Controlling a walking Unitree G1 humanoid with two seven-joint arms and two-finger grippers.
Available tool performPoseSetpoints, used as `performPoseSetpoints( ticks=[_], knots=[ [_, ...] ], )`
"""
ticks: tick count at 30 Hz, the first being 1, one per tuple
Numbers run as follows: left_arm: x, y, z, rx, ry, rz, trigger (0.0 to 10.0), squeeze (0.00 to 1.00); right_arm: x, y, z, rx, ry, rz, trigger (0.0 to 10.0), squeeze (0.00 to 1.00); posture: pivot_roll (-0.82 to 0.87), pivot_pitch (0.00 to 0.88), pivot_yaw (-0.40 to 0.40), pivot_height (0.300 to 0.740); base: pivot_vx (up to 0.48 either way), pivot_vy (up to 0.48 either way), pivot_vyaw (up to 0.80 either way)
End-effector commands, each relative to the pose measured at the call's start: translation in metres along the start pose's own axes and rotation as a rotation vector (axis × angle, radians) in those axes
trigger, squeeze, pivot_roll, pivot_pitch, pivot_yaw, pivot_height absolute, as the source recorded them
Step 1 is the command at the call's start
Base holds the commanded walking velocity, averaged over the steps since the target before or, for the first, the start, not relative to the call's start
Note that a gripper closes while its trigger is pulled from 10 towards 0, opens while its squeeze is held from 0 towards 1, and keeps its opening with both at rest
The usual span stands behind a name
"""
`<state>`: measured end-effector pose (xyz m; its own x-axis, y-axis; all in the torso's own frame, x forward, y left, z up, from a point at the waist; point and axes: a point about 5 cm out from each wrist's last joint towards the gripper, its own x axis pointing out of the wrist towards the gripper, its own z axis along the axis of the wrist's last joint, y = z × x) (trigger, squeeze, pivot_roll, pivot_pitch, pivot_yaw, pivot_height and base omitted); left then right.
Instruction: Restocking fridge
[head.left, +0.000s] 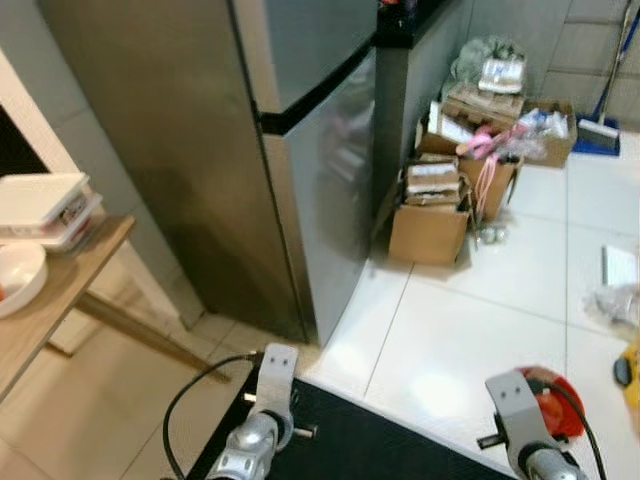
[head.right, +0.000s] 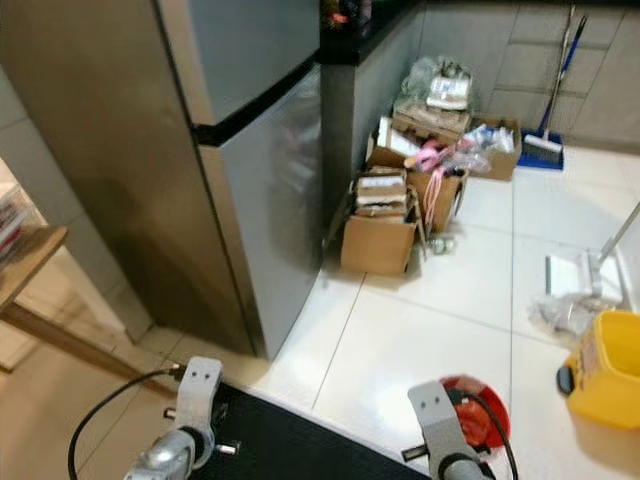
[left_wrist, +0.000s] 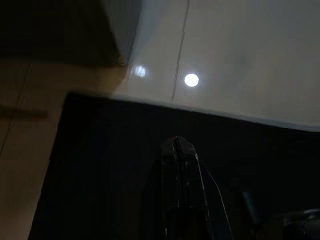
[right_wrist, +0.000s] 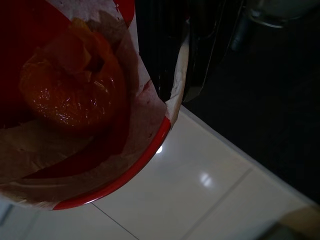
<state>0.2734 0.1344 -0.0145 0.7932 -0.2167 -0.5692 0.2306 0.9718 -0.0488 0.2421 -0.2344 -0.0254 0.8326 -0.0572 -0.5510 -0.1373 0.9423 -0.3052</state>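
Nearest, the right gripper (right_wrist: 170, 75) fingers clamp the rim of a red bowl (right_wrist: 75, 100), carried low for the fridge. It seems to hold orange fruit under shiny wrap. The left gripper (left_wrist: 178, 150) hangs idle over a black mat (head.left: 350, 430), fingers pressed together. Farther off stands the smooth steel fridge (head.left: 250, 150), door closed.

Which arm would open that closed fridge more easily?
Probably the left: its tool is shut and empty, nearer the steel fridge. The right tool holds the red bowl of orange food.
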Motion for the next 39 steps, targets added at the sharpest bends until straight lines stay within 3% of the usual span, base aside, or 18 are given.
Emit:
performPoseSetpoints(
  ticks=[1,10,17,22,31,39],
  knots=[
    [-0.002,0.003,-0.005,0.007,0.008,0.003,10.0,0.00,0.000,0.003,0.000,0.016,-0.002,-0.001,10.0,0.00,-0.10,0.089,0.041,0.740,0.000,0.000,0.00],
    [-0.003,0.007,-0.003,0.010,-0.005,0.025,10.0,0.00,0.003,0.010,0.004,0.056,-0.008,-0.007,10.0,0.00,-0.10,0.088,0.058,0.740,0.000,0.000,0.00],
    [-0.009,0.011,-0.022,0.024,0.039,0.008,10.0,0.00,-0.002,0.013,-0.013,0.033,0.054,-0.002,10.0,0.00,-0.10,0.097,0.071,0.740,0.000,0.000,0.00],
    [-0.013,0.023,-0.028,-0.004,0.042,0.059,10.0,0.00,-0.005,0.009,-0.019,0.081,0.069,-0.018,10.0,0.00,-0.09,0.100,0.061,0.740,0.000,0.000,0.00],
    [-0.008,0.009,-0.017,0.033,0.019,0.019,10.0,0.00,-0.008,0.010,-0.025,0.099,0.075,-0.025,10.0,0.00,-0.09,0.107,0.078,0.740,0.000,0.000,0.00],
    [-0.007,0.009,-0.018,0.043,0.023,0.017,10.0,0.00,-0.009,0.012,-0.026,0.105,0.082,-0.031,10.0,0.00,-0.09,0.098,0.079,0.740,0.000,0.000,0.00]
  ],
)
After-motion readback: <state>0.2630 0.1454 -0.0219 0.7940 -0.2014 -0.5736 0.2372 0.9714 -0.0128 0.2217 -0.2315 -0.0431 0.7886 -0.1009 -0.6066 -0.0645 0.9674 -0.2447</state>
